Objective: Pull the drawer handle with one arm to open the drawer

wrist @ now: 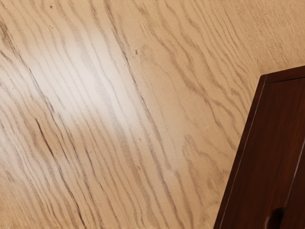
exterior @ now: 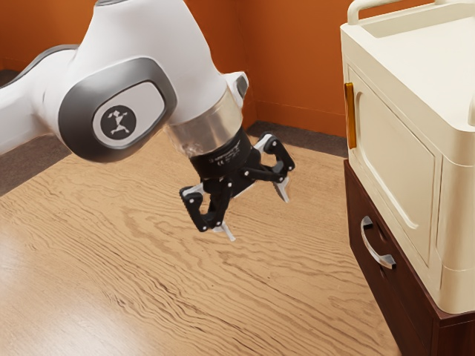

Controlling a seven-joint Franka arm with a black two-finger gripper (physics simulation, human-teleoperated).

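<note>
1. Gripper. My gripper [exterior: 257,215] hangs above the worktop [exterior: 148,274], its two fingers spread wide and nothing between them. It tilts downward, toward the exterior view's right.
2. Arm. My white arm [exterior: 159,37] enters from the exterior view's left; a dark oval ring surrounds the emblem on its side.
3. Handle. The drawer handle [exterior: 376,251], a curved silver bar, is fixed to the front of the drawer [exterior: 401,293]. It lies well apart from my gripper, toward the exterior view's right.
4. Brown cabinet. The drawer belongs to the dark brown cabinet [wrist: 252,148]. In the wrist view, the cabinet's straight edge borders the pale wood grain of the worktop, on which a bright reflection spreads.
5. Cream cabinet. A cream cabinet [exterior: 393,163] rests on the brown one. Its door bears an upright, amber-coloured grip [exterior: 351,115], and a raised rail [exterior: 371,6] runs along its top.
6. Surroundings. Orange walls [exterior: 297,52] rise behind, above a dark floor [exterior: 319,141].
</note>
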